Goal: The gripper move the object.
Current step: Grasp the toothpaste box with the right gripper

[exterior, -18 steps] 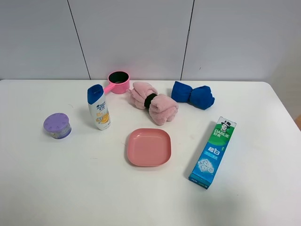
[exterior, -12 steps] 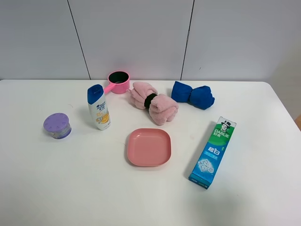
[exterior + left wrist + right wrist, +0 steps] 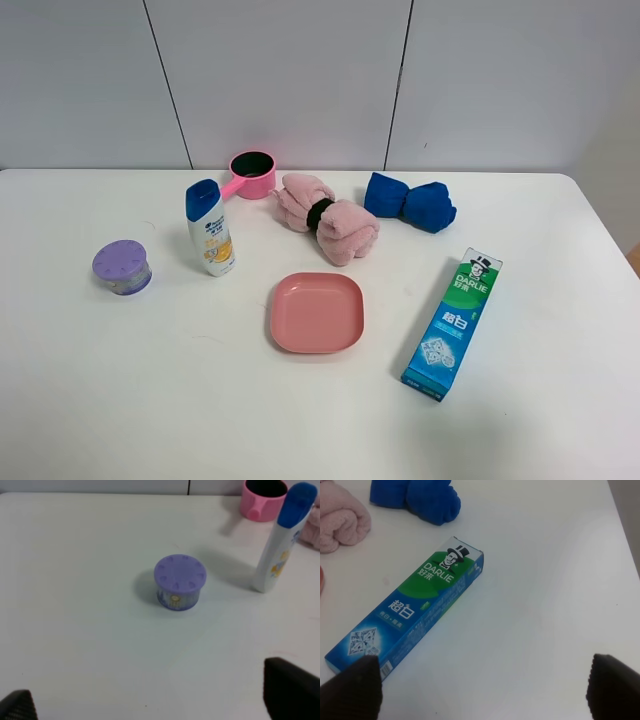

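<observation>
The object, a long DARLIE toothpaste box [image 3: 453,322] with a green top fading to blue, lies flat on the white table [image 3: 560,400] at the right. In the right wrist view the box [image 3: 415,605] lies just ahead of my right gripper [image 3: 482,687], whose black fingertips [image 3: 350,687] stand wide apart and empty; one tip is close to the box's blue end. My left gripper [image 3: 155,700] is also open and empty, facing a purple jar [image 3: 179,581]. Neither gripper shows in the exterior high view.
A pink plate [image 3: 316,312] sits mid-table. A white shampoo bottle with a blue cap [image 3: 210,228] and the purple jar [image 3: 122,267] stand at the left. A pink cup [image 3: 250,174], a pink rolled towel [image 3: 327,217] and a blue towel [image 3: 408,202] lie along the back.
</observation>
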`<state>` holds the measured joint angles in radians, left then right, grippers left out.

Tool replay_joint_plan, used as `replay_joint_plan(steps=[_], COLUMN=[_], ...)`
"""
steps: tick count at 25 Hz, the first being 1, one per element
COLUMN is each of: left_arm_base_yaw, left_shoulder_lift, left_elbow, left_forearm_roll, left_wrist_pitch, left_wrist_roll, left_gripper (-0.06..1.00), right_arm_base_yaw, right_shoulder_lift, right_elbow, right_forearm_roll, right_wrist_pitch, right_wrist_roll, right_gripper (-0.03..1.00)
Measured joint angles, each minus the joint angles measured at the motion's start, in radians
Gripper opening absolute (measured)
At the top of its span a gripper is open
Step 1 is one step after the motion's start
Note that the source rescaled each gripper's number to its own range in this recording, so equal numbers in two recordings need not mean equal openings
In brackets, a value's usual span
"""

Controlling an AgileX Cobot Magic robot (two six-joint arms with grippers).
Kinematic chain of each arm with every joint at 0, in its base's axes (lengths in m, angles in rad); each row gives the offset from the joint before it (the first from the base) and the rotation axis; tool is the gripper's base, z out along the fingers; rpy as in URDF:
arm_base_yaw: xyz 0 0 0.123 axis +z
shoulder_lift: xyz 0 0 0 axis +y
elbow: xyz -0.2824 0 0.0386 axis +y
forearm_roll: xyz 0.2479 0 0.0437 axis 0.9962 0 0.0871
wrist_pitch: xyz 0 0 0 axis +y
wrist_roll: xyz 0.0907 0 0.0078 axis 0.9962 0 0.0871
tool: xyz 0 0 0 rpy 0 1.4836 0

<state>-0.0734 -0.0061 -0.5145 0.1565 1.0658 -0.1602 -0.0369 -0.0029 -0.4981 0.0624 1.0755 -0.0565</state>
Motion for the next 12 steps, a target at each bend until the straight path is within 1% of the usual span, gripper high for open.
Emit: replay_joint_plan(steps=[12], left_arm_base_yaw=[0.0], left_shoulder_lift=[0.0], left_elbow=[0.0], left_forearm_roll=[0.002], left_wrist_pitch=[0.0], left_wrist_roll=[-0.001], left_gripper=[1.0], right_arm_base_yaw=[0.0], right_shoulder_lift=[0.0], right_elbow=[0.0], right_forearm_roll=[-0.002], right_wrist_pitch=[0.0], right_wrist_roll=[0.012], right_gripper=[0.66])
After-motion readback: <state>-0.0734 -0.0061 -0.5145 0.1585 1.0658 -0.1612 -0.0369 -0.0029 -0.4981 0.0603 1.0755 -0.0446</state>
